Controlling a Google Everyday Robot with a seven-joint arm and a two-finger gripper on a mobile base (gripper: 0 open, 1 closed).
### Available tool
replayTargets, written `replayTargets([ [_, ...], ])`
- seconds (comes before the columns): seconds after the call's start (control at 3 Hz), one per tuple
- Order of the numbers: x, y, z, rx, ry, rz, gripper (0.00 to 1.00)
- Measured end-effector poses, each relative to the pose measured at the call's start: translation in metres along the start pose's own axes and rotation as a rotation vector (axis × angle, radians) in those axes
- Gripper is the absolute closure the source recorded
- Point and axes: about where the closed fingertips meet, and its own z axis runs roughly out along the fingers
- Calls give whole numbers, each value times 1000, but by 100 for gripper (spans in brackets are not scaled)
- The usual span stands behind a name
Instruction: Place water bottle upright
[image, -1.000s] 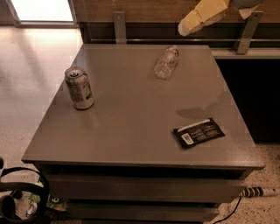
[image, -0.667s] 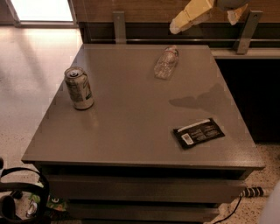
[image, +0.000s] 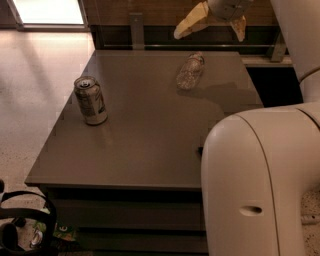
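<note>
A moment ago the gripper (image: 209, 35) was off toward the table's far right corner; now it hangs above the far edge of the table (image: 140, 145), just beyond the water bottle (image: 190, 73) and well above it; we see its two pale fingers (image: 189, 24) splayed wide with nothing between them. The arm (image: 260, 180) now fills the near right of the view, where a second ago the tabletop lay open; it hides the black packet that lay near the front right corner. The bottle itself has not shifted; it lies on its side at the far middle of the table, cap end pointing away from us, touched by nothing.

We judge that the approach is under way and the grasp not yet begun; the gripper is nearly lined up over the bottle and needs to come down around the ribbed body before any righting can happen.

As for containers: the bottle is clear and its cap end looks closed, though we cannot tell whether any water is in it. The soda can (image: 90, 100) stands upright near the left edge, well apart from the bottle; we see its top and tab, but cannot tell whether it is opened or what it holds.
</note>
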Motion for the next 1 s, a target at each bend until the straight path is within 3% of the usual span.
replayTargets([
  [0.67, -16, 16, 42, 92, 64, 62, 0],
  [1.0, -17, 32, 74, 92, 109, 90, 0],
])
